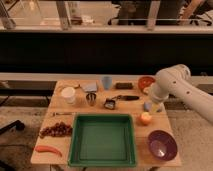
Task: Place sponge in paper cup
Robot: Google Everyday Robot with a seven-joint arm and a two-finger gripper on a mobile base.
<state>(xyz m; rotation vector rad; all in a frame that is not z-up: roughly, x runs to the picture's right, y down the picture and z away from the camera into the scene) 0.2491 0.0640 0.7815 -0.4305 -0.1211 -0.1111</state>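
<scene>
The sponge [148, 106] is a small light-blue block on the right side of the wooden table, just above the orange fruit [145, 118]. The paper cup [68, 95] is short, wide and white and stands upright at the table's left. My gripper [154, 103] is at the end of the white arm that comes in from the right. It hangs right at the sponge, partly hiding it. The cup is far to the left of the gripper.
A green tray [102, 160] fills the front middle. A blue tumbler [106, 82], grey-blue pad [90, 87], metal cup [91, 99], dark block [124, 85] and red bowl [144, 81] stand at the back. A purple bowl [161, 145], grapes [56, 130] and a red pepper [47, 149] are in front.
</scene>
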